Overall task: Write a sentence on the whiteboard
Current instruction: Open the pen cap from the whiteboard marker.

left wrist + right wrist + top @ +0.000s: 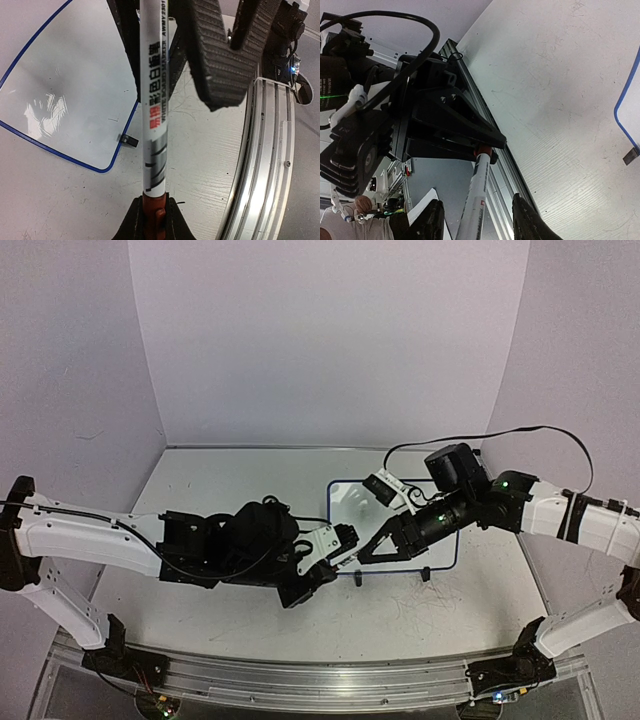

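Marker (156,100): light, stiff, smooth white plastic, likely slippery along the printed barrel. Sits pinched by its red end in left hand (154,202), pressed tight on it, barrel reaching toward right hand (476,200). Spread there, one finger either side of the barrel with gaps showing, gripping nothing. Hangs above the table (200,165), by the near-left corner of the whiteboard (60,90). Seems to lie flat at centre-right, blue frame and two black feet in view, visible face blank (glare only, no sentence to be seen). Probably best taken mid-barrel, squarely across the round, firmly enough to stop rolling or sliding against the other grip. Cannot tell whether red end is cap or tail plug. Calls for light pressure on the whiteboard: thin, light, apt to skate on its feet.
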You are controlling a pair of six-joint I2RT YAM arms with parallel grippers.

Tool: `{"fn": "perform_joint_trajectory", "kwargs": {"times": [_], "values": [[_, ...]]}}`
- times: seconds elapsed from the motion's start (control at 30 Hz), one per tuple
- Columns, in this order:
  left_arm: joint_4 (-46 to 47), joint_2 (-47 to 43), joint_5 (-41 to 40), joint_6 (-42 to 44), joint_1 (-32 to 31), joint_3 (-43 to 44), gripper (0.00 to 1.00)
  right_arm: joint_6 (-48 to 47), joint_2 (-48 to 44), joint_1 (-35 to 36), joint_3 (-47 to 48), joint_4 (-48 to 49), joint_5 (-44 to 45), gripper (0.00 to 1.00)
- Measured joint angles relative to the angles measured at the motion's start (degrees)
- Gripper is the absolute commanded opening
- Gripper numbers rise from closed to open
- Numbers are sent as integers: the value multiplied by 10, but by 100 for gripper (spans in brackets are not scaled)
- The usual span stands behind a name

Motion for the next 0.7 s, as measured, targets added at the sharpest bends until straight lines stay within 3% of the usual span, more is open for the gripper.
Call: {"fn": "perform_joint_trajectory", "kwargs": {"times": [0.7], "values": [[-5,19,15,12,-8,0,0,-21,31,0,0,-1,-34,38]]}}
